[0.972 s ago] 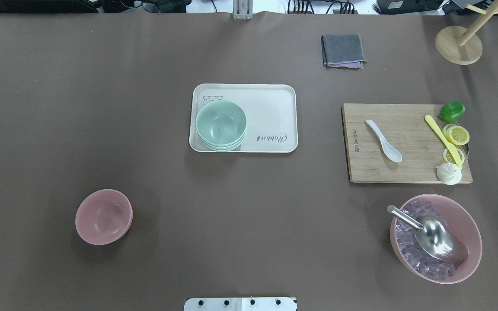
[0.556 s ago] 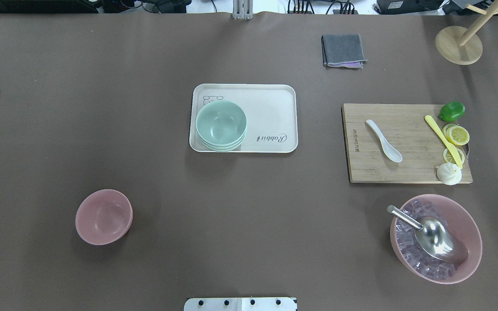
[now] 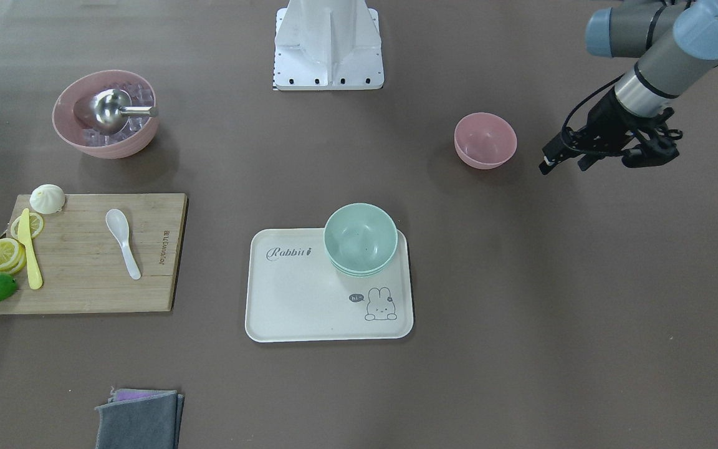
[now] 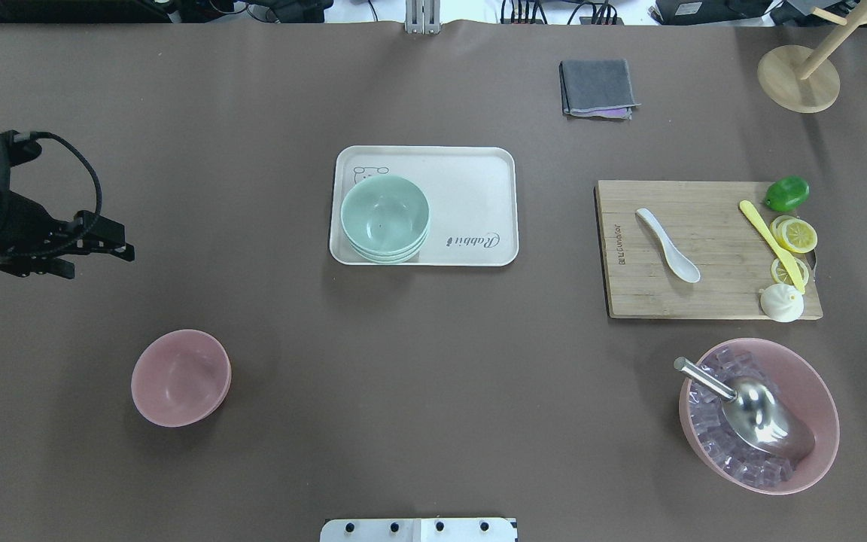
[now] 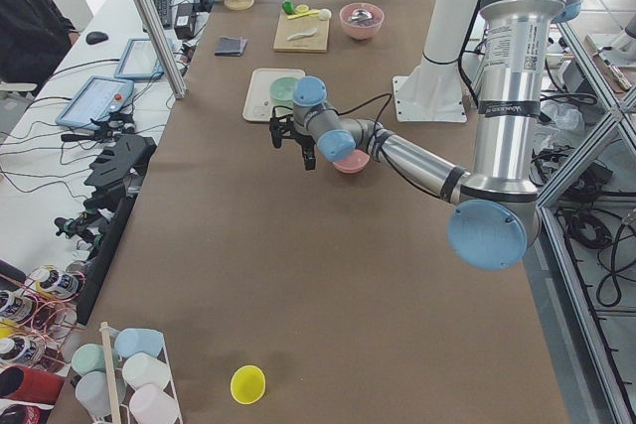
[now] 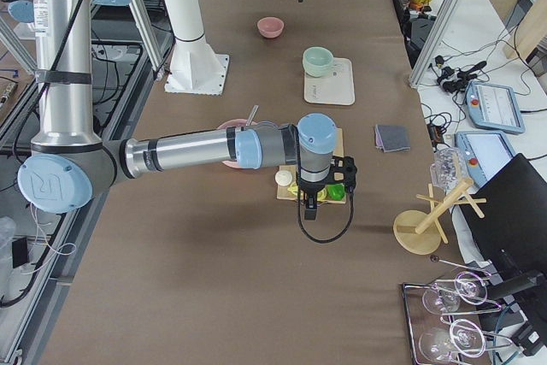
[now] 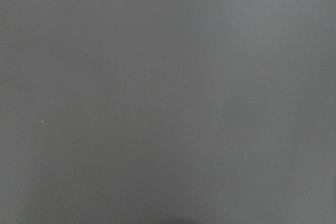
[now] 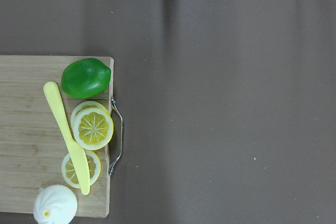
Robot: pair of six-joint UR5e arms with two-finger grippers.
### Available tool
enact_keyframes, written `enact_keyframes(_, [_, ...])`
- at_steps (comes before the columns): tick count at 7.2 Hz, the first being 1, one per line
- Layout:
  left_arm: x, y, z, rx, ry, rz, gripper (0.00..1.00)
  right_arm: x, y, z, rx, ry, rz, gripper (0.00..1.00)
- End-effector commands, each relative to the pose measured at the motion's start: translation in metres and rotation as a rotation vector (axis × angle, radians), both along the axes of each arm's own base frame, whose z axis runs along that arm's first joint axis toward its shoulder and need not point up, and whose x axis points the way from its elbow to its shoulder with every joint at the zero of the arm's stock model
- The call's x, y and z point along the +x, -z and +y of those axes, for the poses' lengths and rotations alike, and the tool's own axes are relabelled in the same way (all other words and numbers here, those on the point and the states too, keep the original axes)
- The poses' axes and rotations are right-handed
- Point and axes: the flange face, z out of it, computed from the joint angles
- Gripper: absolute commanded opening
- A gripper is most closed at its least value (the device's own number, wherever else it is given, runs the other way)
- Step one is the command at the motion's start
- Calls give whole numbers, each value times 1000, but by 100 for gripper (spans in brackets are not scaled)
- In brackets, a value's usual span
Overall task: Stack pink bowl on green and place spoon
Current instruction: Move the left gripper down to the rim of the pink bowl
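Note:
An empty pink bowl stands on the table at the front left, but at the back right in the front-facing view. A stack of green bowls sits in the left part of a cream tray. A white spoon lies on a wooden cutting board. My left gripper hovers above bare table, behind and left of the pink bowl; its jaws look open and empty. My right gripper shows only in the exterior right view, over the board's right end; it is open and empty.
A large pink bowl holds ice cubes and a metal scoop. A lime, lemon slices, a yellow knife and a bun sit on the board's right end. A grey cloth and a wooden stand lie at the back.
My left arm has come in from the overhead view's left edge and moved rightward and nearer over the table. The bowls, spoon and tray have not moved.

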Motion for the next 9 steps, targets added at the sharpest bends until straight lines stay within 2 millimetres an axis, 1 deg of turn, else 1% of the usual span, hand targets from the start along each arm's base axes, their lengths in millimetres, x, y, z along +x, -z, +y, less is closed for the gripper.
enact_keyframes(1, [36,-31,61,17,-50,12,97,-2,4,1,-11,-7,-32,100])
enact_keyframes(2, [58,-29,81,-1,-60,26,97,-2,6,0,-17,-15,-34,100])
enact_keyframes(3, [76,-31,95,10,-69,10,96,-4,7,0,-23,-17,-54,100])
enact_keyframes(4, [77,-36,101,8,-76,0,94,-4,8,0,-23,-16,-63,100])
enact_keyframes(5, [78,-38,105,12,-85,4,86,-4,9,0,-23,-17,-65,100])
enact_keyframes(6, [66,-45,112,28,-88,24,74,-6,10,-1,-20,-14,-65,100])
enact_keyframes(7, [51,-58,121,41,-88,42,65,-6,10,-1,-20,-14,-64,100])
enact_keyframes(8, [41,-64,128,53,-92,61,54,-6,11,-3,-17,-12,-62,100])
enact_keyframes(9, [43,-64,127,52,-92,61,53,-6,12,-3,-17,-12,-62,100])
